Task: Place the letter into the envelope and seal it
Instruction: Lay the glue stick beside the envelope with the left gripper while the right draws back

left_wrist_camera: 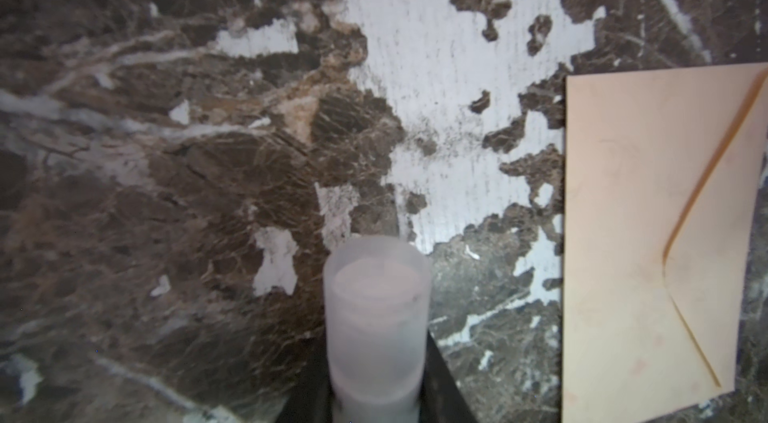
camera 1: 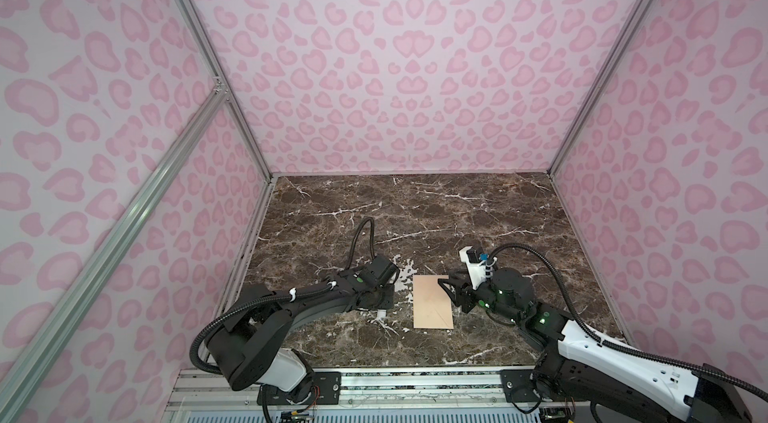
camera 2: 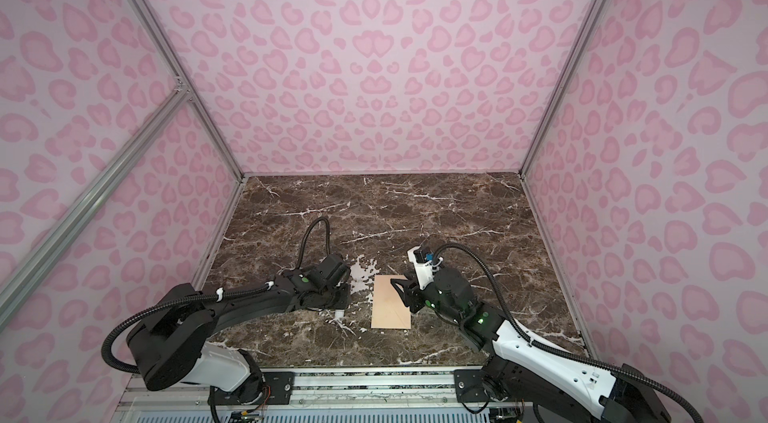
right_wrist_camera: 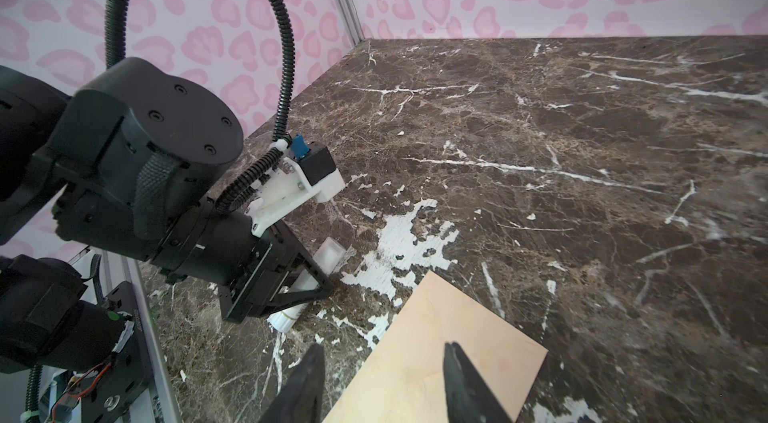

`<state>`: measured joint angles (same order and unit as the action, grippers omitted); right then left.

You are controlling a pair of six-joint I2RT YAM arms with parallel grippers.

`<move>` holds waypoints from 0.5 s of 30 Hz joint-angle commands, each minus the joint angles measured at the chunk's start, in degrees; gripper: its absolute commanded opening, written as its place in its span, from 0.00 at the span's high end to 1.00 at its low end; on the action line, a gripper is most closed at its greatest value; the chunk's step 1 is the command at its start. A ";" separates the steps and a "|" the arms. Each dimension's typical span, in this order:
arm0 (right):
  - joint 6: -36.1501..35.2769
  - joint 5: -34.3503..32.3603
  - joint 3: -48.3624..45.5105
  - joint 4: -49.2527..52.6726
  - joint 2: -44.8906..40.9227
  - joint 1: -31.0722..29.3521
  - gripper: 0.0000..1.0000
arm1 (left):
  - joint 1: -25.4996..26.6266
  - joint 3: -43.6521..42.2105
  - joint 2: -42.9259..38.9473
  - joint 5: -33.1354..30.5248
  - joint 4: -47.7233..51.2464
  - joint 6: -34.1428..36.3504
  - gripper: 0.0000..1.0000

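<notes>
Envelope (camera 1: 433, 302) lies flat on the marble table (camera 1: 415, 213), near the front edge and between the two arms, seam side up. Flap is folded down over the body; what's inside can't be told. Left gripper (camera 1: 382, 306) sits just left of the envelope, apart from it, jaws closed partway on a white tube (camera 1: 381, 312). Right gripper (camera 1: 451, 292) is over the envelope's right edge near the far corner, jaws spread, nothing between them.

Table is dark brown with white veins and worn white patches (left_wrist_camera: 436, 109) beside the envelope. Walls (camera 1: 374, 68) are pink blotch print in aluminium framing.

Left wrist view shows the tube's frosted end (left_wrist_camera: 376, 317) and the flap's V edge (left_wrist_camera: 685, 234), neither clear in the top views. Right wrist view shows the tube (right_wrist_camera: 328, 254) lying tilted across the left gripper (right_wrist_camera: 307, 284), and the right fingers (right_wrist_camera: 457, 375) above the envelope (right_wrist_camera: 436, 329); contact can't be told.
</notes>
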<state>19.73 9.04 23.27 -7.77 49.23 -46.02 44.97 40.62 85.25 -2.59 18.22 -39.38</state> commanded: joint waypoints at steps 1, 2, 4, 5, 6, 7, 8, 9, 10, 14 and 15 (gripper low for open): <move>-0.90 -0.68 -0.27 -1.81 0.08 -0.03 0.52 | 0.03 -0.12 0.43 -1.56 1.34 -1.05 0.83; -0.92 -0.69 -0.24 -1.73 0.08 -0.03 0.51 | -0.01 -0.13 0.55 -1.53 1.43 -1.12 0.82; -0.94 -0.94 -0.25 -1.72 -0.01 -0.06 0.52 | 0.03 -0.11 0.79 -1.47 1.52 -1.13 0.79; -0.92 -1.04 -0.33 -1.60 -0.01 -0.01 0.51 | 0.09 -0.13 0.87 -1.45 1.58 -1.14 0.78; -0.92 -1.04 -0.24 -1.63 -0.03 -0.03 0.51 | 0.10 -0.23 0.95 -1.45 1.62 -1.14 0.76; -0.99 -1.18 -0.26 -1.55 -0.18 -0.01 0.52 | 0.04 -0.20 0.98 -1.37 1.56 -1.14 0.73; -0.93 -1.28 -0.24 -1.42 -0.32 -0.03 0.51 | 0.11 -0.34 0.97 -1.39 1.56 -1.14 0.71; -0.92 -1.33 -0.24 -1.37 -0.42 -0.03 0.51 | 0.04 -0.37 0.97 -1.37 1.56 -1.16 0.70; -0.92 -1.39 -0.24 -1.33 -0.60 -0.04 0.52 | 0.12 -0.47 0.89 -1.37 1.51 -1.14 0.67; -0.92 -1.57 -0.46 -1.25 -1.15 -0.03 0.51 | 0.07 -0.85 0.31 -1.45 1.78 -1.24 0.58; -0.92 -1.63 -0.46 -1.20 -1.25 -0.03 0.51 | 0.03 -0.81 0.27 -1.52 1.82 -1.23 0.57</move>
<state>19.29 8.54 23.24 -7.60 48.27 -46.02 45.12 40.29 85.41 -3.29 16.95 -40.03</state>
